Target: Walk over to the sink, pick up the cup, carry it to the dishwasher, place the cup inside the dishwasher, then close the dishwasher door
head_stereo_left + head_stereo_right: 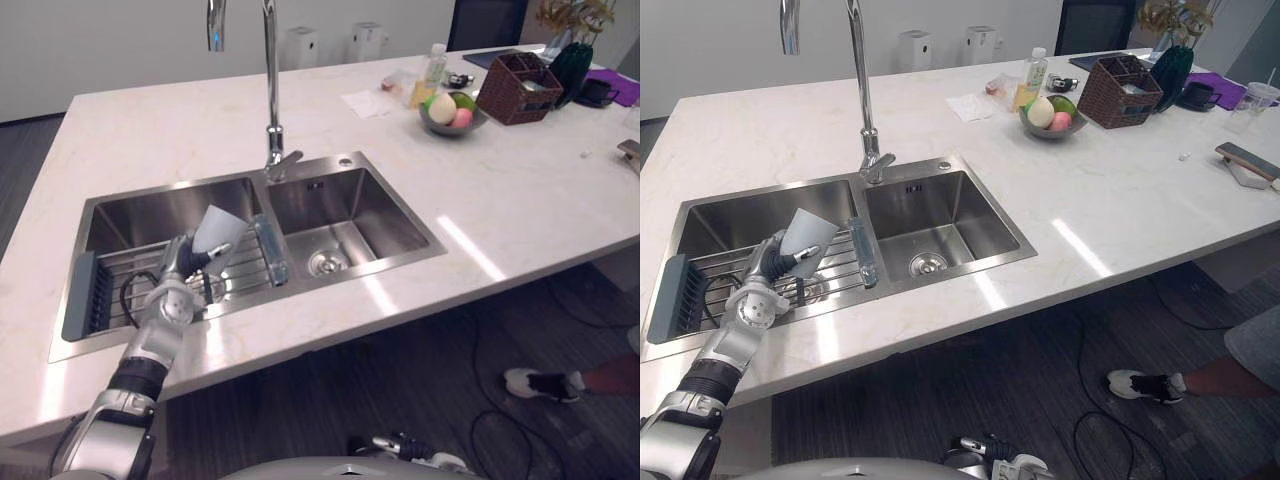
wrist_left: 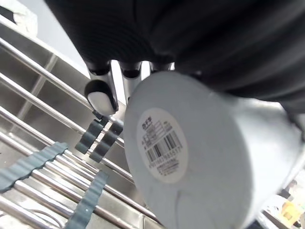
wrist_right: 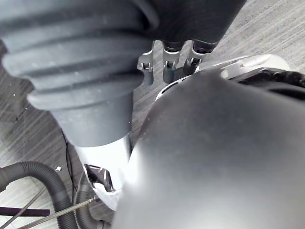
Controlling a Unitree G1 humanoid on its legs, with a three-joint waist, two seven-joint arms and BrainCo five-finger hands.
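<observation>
Left hand [image 1: 172, 298] is curled round a pale cup [image 1: 221, 232] (its labelled base faces the wrist), holding it tilted over the wire rack [image 1: 110, 272] in the left basin of the sink [image 1: 385, 205]. Right hand [image 3: 166, 64] hangs over the floor, fully open. Beyond the faucet [image 1: 269, 90], a fruit bowl [image 1: 450, 112] and basket [image 1: 518, 88] sit on the counter [image 1: 530, 190].

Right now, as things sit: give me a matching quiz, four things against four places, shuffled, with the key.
Things:
1. cup
2. rack
3. bowl
4. drain

Places:
A. floor of the right basin
B. in the left hand
C. on the counter, by the basket
D. across the left basin

Pairs: 1-B, 2-D, 3-C, 4-A
</observation>
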